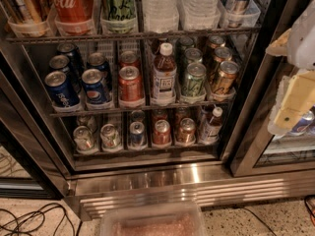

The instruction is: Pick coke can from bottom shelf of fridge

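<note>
The fridge (206, 188) stands open in front of me, with wire racks of cans and bottles. The bottom shelf (147, 150) is the lowest, shortest rack and holds drinks in clear plastic cups. The coke can (161, 132), small and red with a silver top, stands upright near the middle of its front row. A blue-and-silver can (137, 133) is to its left and a copper-brown can (186, 131) to its right. My gripper (293, 95), white and cream, hangs at the right edge of the view. It is outside the fridge, above and well to the right of the coke can.
Two silver cans (96, 137) stand at the left of the bottom shelf and a small bottle (211, 125) at its right. The rack above holds blue Pepsi cans (93, 86), a red can (130, 83) and a bottle. A clear plastic bin (152, 222) sits on the floor. Cables (29, 220) lie at the lower left.
</note>
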Available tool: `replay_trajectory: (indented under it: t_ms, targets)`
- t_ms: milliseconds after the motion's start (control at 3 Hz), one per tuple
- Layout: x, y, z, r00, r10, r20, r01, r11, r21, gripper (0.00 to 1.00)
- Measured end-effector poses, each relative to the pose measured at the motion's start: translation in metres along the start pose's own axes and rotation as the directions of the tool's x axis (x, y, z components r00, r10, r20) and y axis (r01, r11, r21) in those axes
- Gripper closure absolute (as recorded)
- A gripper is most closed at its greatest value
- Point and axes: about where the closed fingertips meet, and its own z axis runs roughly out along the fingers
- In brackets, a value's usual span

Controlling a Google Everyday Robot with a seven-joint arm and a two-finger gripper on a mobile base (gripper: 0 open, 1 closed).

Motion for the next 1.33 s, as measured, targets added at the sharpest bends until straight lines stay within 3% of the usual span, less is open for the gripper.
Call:
replay_trajectory:
  t_ms: [333,667,1000,1333]
  targets:
    - [0.000,0.000,0.000,1.000,0.000,0.000,0.000,1.0000,0.000,0.00]
    - [-0.003,0.003,0.014,0.999,0.010,0.046,-0.010,0.9999,-0.005,0.19]
    - [-0.011,0.018,0.049,0.990,0.043,0.134,-0.041,0.9990,-0.017,0.42]
    - [-0.024,0.034,0.098,0.971,0.088,0.221,-0.083,0.9961,-0.028,0.65]
